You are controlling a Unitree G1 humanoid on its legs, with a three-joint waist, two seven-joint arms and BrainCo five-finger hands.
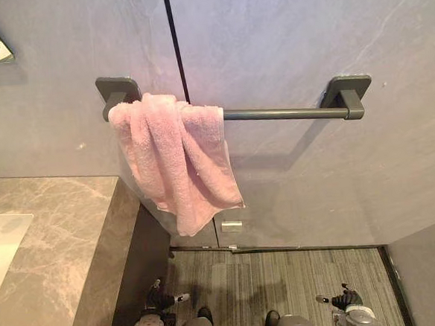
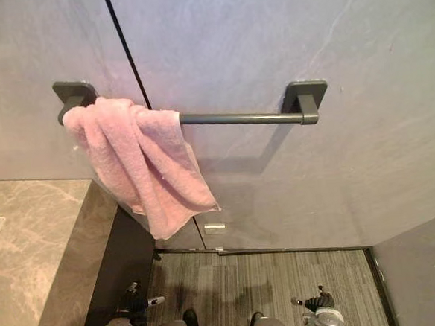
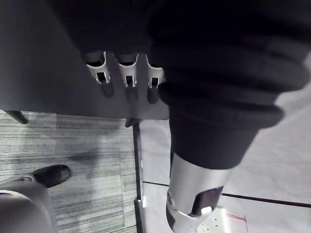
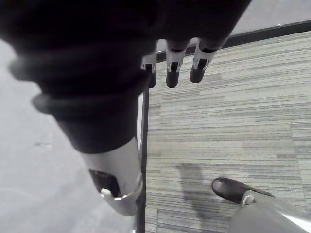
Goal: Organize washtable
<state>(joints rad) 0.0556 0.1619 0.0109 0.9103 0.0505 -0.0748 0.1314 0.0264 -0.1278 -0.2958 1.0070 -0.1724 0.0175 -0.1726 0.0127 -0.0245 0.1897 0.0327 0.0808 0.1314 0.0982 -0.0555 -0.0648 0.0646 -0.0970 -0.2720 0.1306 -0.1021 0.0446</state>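
Locate the pink towel [image 1: 176, 162]: it hangs bunched over the left end of the grey wall bar [image 1: 289, 113], well above both hands. The marble washtable [image 1: 59, 241] lies above and outboard of the left hand [image 3: 127, 75]. The left hand and the right hand [image 4: 172, 70] hang near the floor [image 4: 228, 121], fingers relaxed, holding nothing.

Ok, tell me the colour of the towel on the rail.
The towel is pale pink, clearest in the left eye view.

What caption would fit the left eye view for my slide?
Pink towel bunched at the left end of a dark wall-mounted rail, beside a marble washtable.
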